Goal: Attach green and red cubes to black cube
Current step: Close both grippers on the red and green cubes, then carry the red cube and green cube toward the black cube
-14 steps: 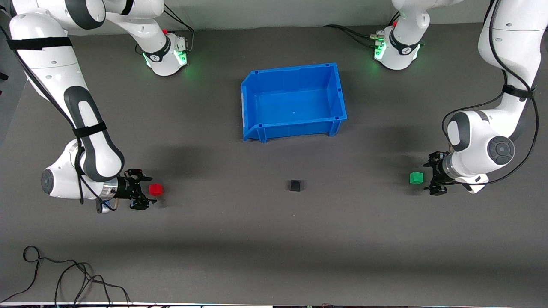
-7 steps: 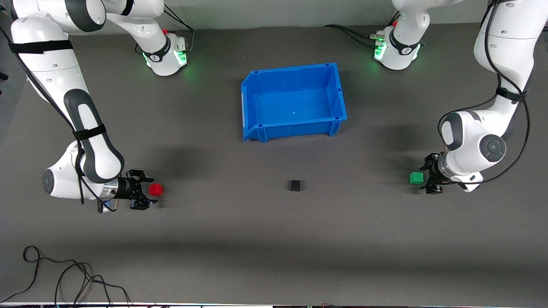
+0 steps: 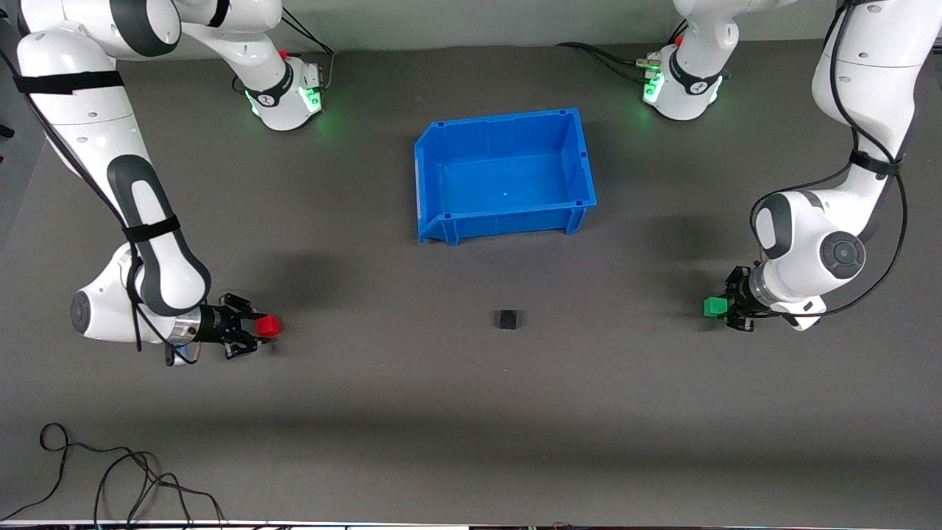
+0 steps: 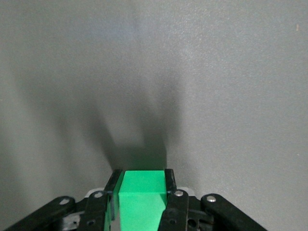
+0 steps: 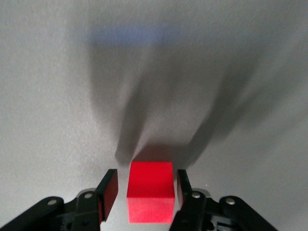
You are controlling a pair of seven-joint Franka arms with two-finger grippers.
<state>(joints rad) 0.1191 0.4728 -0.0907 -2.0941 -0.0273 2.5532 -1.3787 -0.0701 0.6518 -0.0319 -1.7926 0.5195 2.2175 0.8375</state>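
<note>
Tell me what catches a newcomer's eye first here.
A big blue bin sits mid-table near the bases, with the black cube alone nearer the camera. At either end, the right claw brackets the red cube, and the left claw flanks the green cube.

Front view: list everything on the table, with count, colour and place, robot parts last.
bin: one, blue, mid-table, nearer the bases than the cubes.
black cube: one, nearer the camera than the bin.
green cube: one, toward the left arm's end, gripped by the fingers on both sides.
red cube: one, toward the right arm's end, between fingers with gaps either side.
cable: one, black, at the camera edge, right arm's end.
left tool: black, shut on the green cube.
right tool: black, open around the red cube.
</note>
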